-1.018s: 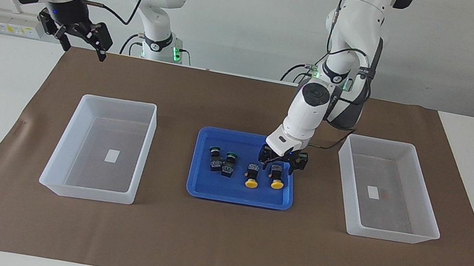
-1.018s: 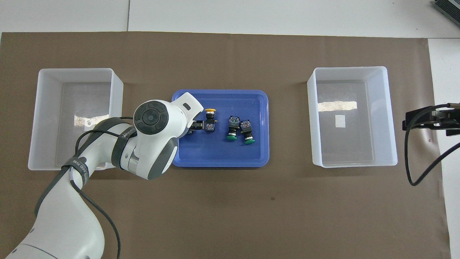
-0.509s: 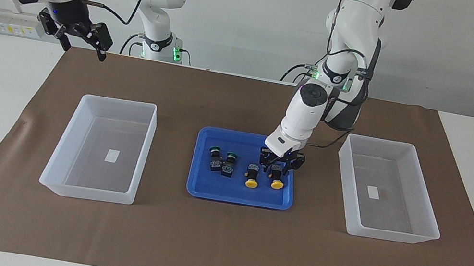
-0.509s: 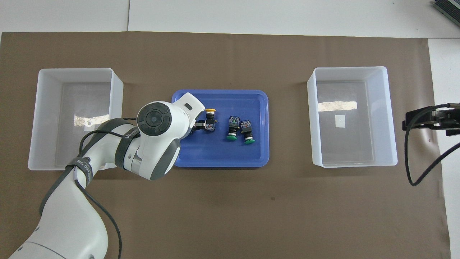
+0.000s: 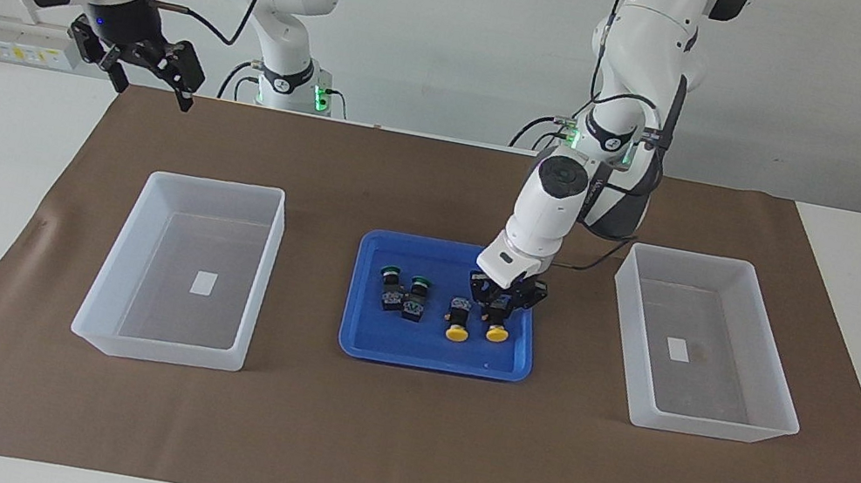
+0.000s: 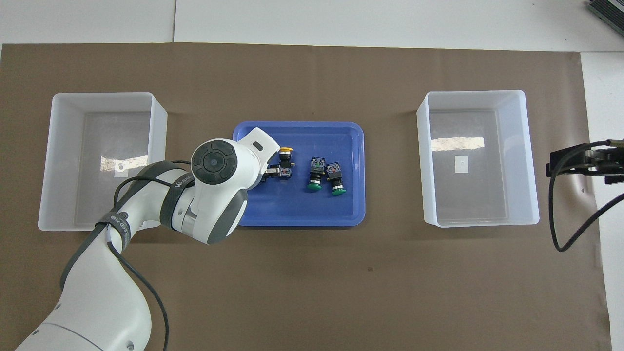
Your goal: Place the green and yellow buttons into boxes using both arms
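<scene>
- Right then, we had the left gripper [image 5: 501, 305] down in the blue tray [image 5: 368, 343], its jaws pinched on the black body of the yellow button [image 5: 498, 330] lying toward the left arm's end of the tray.
- Its yellow cap pointed away from the robots; in the overhead view our own wrist hid this button.
- We saw the second yellow button [image 5: 457, 328] just beside it, with the two green buttons [image 5: 404, 290] side by side further toward the right arm's end of the tray.
- We judged the step in hand to be the lift: a straight rise seemed best, so that the held button would clear its close neighbour and the tray's lip before any sideways travel.
- We reckoned the clear box [image 5: 762, 422] at the left arm's end the natural target; both it and the other clear box [image 5: 105, 326] held no buttons.
- We would lower the button well inside the walls before letting go, since the top-heavy cap might make it roll.
- Our right gripper [image 5: 151, 70] waited raised over the table's corner at its own end, jaws spread and holding nothing.
</scene>
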`<state>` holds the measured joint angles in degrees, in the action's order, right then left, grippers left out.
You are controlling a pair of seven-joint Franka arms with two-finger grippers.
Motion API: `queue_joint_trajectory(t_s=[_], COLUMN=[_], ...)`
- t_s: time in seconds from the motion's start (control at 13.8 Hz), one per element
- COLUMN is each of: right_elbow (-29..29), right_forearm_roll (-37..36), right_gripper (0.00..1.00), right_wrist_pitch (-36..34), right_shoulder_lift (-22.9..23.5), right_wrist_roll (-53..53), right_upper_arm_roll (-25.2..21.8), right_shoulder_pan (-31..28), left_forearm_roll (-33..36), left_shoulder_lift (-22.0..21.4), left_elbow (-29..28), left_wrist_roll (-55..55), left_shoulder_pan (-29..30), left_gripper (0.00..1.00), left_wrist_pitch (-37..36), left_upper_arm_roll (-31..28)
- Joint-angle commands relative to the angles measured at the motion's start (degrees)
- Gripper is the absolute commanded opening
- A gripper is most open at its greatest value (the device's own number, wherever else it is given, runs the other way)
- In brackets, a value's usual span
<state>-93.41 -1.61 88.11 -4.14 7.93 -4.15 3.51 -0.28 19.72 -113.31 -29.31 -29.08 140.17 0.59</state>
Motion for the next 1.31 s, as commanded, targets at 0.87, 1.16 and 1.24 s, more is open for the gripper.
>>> queue_joint_trajectory(t_s=[0.87, 1.16, 1.24], right_elbow=[-11.89, -12.06, -12.32], right_forearm_roll=[1.7, 2.22, 2.75], right_gripper=[1.0, 1.0, 1.0], right_wrist_pitch=[27.18, 37.81, 39.84], right_shoulder_lift=[6.84, 15.37, 16.69], right_wrist_roll=[1.38, 3.5, 3.06], right_upper_arm_roll=[0.46, 0.46, 0.46], right_shoulder_pan=[15.72, 23.8, 24.96], left_forearm_roll=[0.54, 0.54, 0.46], left_shoulder_lift=[-15.94, -15.68, -15.42], left_elbow=[3.1, 2.4, 2.4], left_wrist_roll=[17.12, 29.37, 32.53], left_shoulder_pan=[16.66, 26.86, 28.88], left_gripper=[0.0, 0.0, 0.0], left_wrist_pitch=[-14.84, -14.05, -13.7], left_upper_arm_roll=[-1.47, -1.47, -1.47])
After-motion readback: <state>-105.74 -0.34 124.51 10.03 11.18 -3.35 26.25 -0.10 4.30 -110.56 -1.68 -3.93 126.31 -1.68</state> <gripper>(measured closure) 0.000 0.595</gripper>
